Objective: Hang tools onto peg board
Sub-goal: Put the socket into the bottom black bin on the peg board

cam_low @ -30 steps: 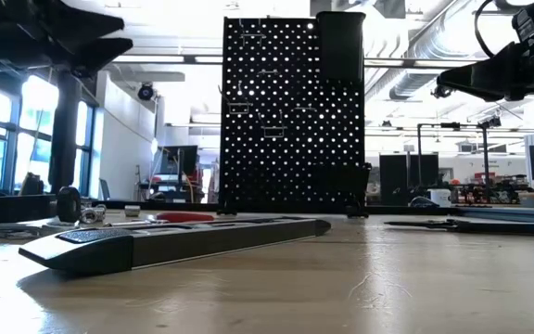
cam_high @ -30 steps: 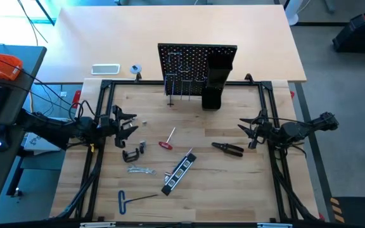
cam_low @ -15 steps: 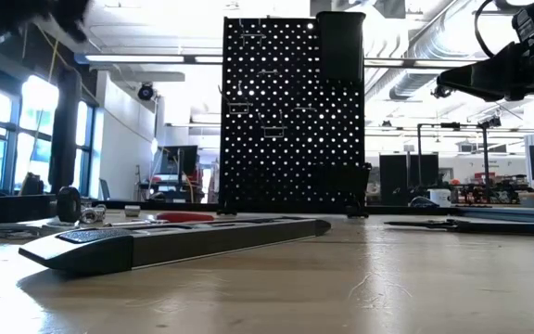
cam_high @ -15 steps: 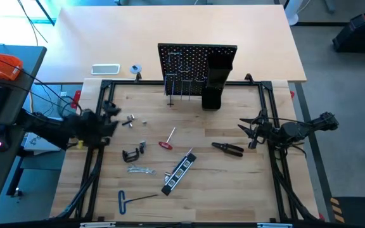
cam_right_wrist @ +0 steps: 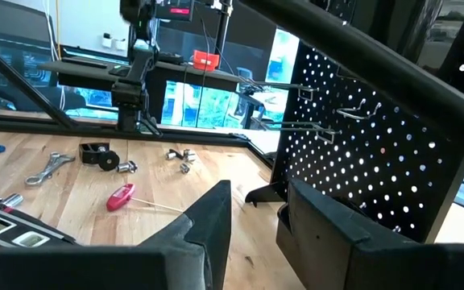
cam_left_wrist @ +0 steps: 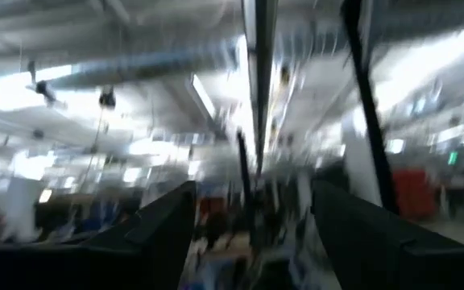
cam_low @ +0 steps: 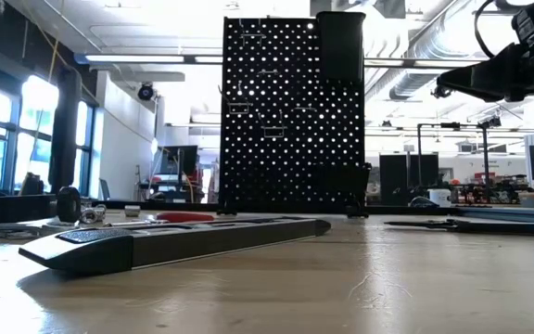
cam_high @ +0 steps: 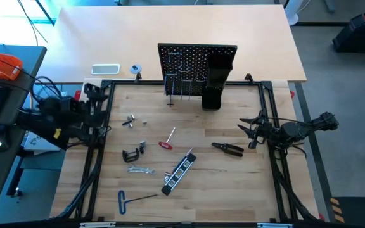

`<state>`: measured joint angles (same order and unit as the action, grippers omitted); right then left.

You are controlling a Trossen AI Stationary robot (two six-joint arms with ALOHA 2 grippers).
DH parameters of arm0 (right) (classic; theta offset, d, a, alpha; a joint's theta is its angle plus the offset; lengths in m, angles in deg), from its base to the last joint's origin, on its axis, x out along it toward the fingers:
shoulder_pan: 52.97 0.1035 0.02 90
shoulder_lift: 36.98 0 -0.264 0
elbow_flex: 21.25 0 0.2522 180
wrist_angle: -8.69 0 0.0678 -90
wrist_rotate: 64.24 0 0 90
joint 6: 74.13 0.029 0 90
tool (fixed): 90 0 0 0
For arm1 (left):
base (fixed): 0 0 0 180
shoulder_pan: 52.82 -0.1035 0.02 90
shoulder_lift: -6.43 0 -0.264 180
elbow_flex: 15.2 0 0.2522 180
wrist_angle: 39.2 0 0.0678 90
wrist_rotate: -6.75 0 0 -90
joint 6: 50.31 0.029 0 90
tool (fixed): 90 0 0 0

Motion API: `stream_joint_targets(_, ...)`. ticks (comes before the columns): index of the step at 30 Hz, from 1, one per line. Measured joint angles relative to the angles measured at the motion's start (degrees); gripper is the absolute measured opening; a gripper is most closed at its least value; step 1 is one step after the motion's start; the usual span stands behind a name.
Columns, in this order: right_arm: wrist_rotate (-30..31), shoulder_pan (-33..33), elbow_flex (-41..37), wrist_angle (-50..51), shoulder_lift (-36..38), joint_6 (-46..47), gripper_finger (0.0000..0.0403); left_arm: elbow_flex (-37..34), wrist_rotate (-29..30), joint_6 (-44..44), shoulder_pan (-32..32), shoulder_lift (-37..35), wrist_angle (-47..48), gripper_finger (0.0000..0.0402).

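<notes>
Left jaws (cam_left_wrist: 252, 234): apart, holding nothing; raised at the left edge of the surface (cam_high: 246, 183), facing out into the room, well apart from every tool.
Right jaws (cam_right_wrist: 256, 213): partly apart, holding nothing; hovering near the right edge, facing the peg board (cam_high: 189, 63).
Pliers (cam_high: 228, 149): flat on the surface, nearest the right jaws but apart from them.
Screwdriver (cam_high: 167, 140): red handle, lying near the middle.
Clamp (cam_high: 132, 154): left of the screwdriver, flat.
Wrench (cam_high: 140, 169): just in front of the clamp.
Bar (cam_high: 179, 172): black and silver, lying slantwise.
Hex key (cam_high: 132, 199): blue handle, near the front edge.
Peg board: upright at the back edge, hooks on its face, tall black box holder (cam_high: 215, 79) on its right side.
</notes>
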<state>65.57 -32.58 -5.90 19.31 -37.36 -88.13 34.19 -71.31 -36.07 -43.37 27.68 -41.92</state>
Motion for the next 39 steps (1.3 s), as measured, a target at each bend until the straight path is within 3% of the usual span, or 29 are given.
stream_joint_targets(5,0.00,-0.01,0.00,0.83,0.00,-0.02,0.0119,12.48,8.25,1.06,0.00,6.43,18.06,0.0238)
stream_joint_targets(9,0.00,0.00,0.00,0.81,0.00,0.00,0.0119,17.84,12.49,0.63,0.00,10.39,28.19,0.0238)
stream_joint_targets(18,0.00,-0.02,0.00,1.27,0.00,0.00,0.0119,14.06,14.36,-7.58,0.00,16.81,41.96,0.0238)
stream_joint_targets(22,0.00,-0.01,0.00,1.27,0.00,0.00,0.0119,8.48,14.78,-13.66,0.00,18.76,42.30,0.0238)
stream_joint_targets(26,0.00,-0.02,0.00,1.29,0.00,0.00,0.0119,0.44,13.90,-17.23,0.02,19.61,34.96,0.0238)
stream_joint_targets(30,0.01,-0.01,0.00,1.36,0.00,0.00,0.0119,-10.19,11.11,-18.16,0.04,19.39,18.20,0.0238)
stream_joint_targets(36,0.00,0.00,0.00,1.70,0.00,0.00,0.0119,-28.33,4.11,-18.16,-0.07,21.41,-21.33,0.0238)
stream_joint_targets(39,0.01,-0.01,0.00,1.73,0.00,0.00,0.0119,-34.07,2.80,-19.65,-0.64,23.39,-38.92,0.0238)
